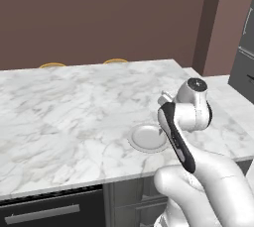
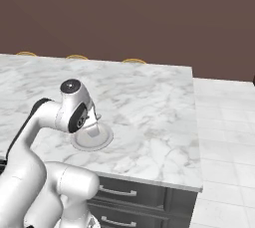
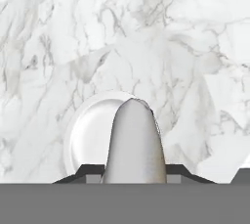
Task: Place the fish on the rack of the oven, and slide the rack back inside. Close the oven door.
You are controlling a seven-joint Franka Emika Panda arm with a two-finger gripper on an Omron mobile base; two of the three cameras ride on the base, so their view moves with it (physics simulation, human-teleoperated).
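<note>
In the hand view, the fish (image 3: pixel 133 140), pale grey with an olive tinge low on its side, stands up between the dark finger tips of my gripper (image 3: pixel 132 170), which is shut on it. Below and behind it lies a round white plate (image 3: pixel 88 137) on the marble counter. From the right base view, the gripper (image 2: pixel 92 128) hangs just above the plate (image 2: pixel 102 140), near the counter's front edge. The arm covers the hand in the left base view, where the plate (image 1: pixel 146 138) lies beside it. The oven, its rack and its door are out of view.
The marble island counter (image 1: pixel 74 112) stretches wide to the left and back. A dark panel with a grey bar handle (image 1: pixel 42 214) sits under its front edge. A dark tall appliance (image 1: pixel 245 65) stands at the far right. Pale tiled floor (image 2: pixel 224 122) lies right of the counter.
</note>
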